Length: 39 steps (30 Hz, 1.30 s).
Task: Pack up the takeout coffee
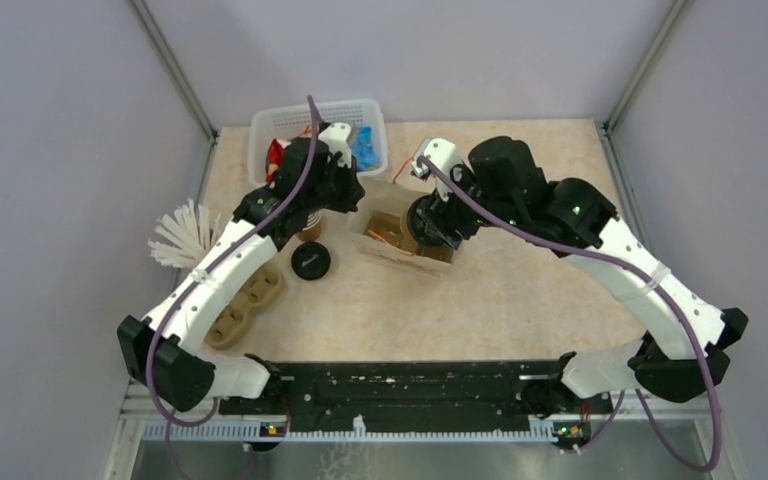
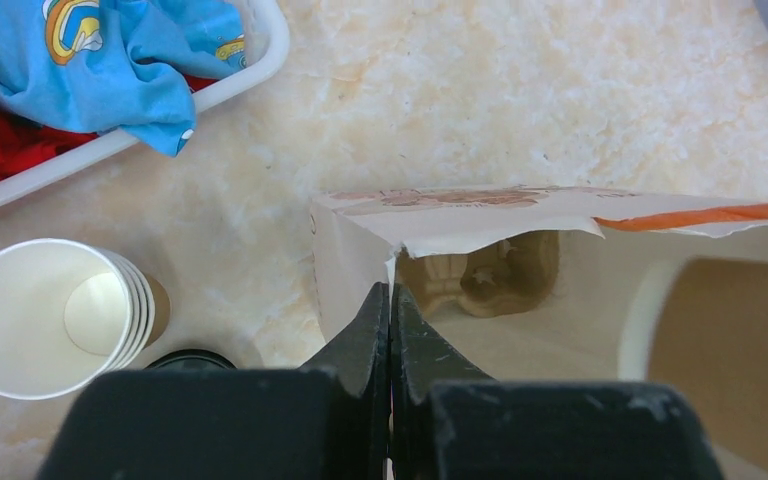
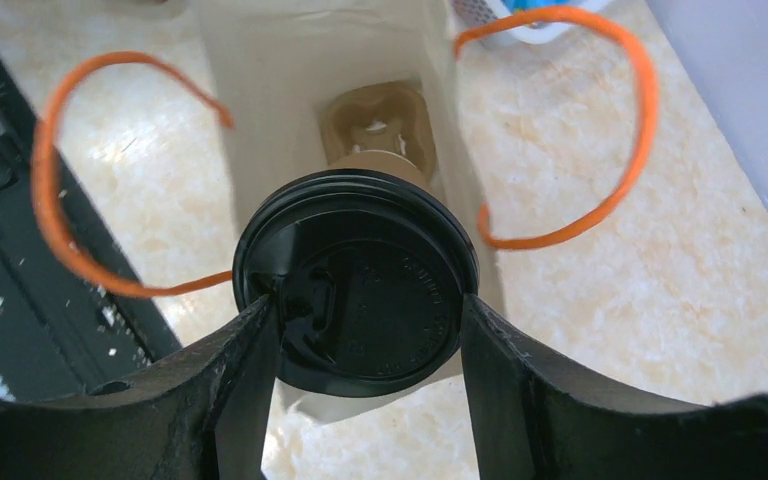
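My right gripper point(image 3: 365, 312) clamped on the coffee point(image 3: 360, 262) at its lid, held at the open mouth of the paper bag point(image 3: 260, 70), mid-bench toward the far edge. Cup carrier point(image 3: 378, 115) at bag bottom. My left gripper point(image 2: 390, 300) pinched together on the bag's torn rim

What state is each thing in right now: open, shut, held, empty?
bag: open, rim pinched.
coffee: lidded, held at bag mouth.
left gripper: shut on bag.
right gripper: shut on coffee.
cup stack: lidless, empty.
loose lid: flat on table.
basket: holding cloths.
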### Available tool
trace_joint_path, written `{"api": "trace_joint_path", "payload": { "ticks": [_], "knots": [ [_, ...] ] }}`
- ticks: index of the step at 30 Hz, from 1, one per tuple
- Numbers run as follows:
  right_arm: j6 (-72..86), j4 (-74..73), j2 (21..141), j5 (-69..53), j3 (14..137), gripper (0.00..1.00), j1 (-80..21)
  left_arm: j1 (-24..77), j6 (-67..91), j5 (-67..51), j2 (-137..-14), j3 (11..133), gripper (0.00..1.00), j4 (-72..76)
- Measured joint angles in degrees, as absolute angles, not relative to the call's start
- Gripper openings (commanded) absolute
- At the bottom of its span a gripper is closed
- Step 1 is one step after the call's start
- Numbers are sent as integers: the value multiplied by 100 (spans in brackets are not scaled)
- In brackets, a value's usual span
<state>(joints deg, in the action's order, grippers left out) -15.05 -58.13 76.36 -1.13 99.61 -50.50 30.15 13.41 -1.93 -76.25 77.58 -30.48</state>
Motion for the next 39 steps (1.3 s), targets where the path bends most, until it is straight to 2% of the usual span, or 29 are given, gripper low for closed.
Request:
{"api": "trace_joint_path", "payload": {
  "ticks": [9,17,22,30,35,39],
  "knots": [
    [-543,-4910,7511,467,9450,51,-5052,3015,1347,-191,-7483,7590,0,-3061],
    [502,-4689,6361,722,9476,52,-5052,3015,1496,137,-7566,7749,0,-3485],
    [1000,-4963,5642,1461,9651,51,-5052,3015,1535,456,-7649,7931,0,-3804],
    [2073,-6276,4871,3583,9612,49,-5048,3015,1640,742,-7743,8130,0,-4182],
    [2512,-6862,5157,4305,8868,49,-5013,3015,1660,757,-7743,8178,0,-4298],
    [2646,-6591,5669,3771,7581,48,-4351,3015,1671,757,-7741,8189,0,-4375]
  ]
}}
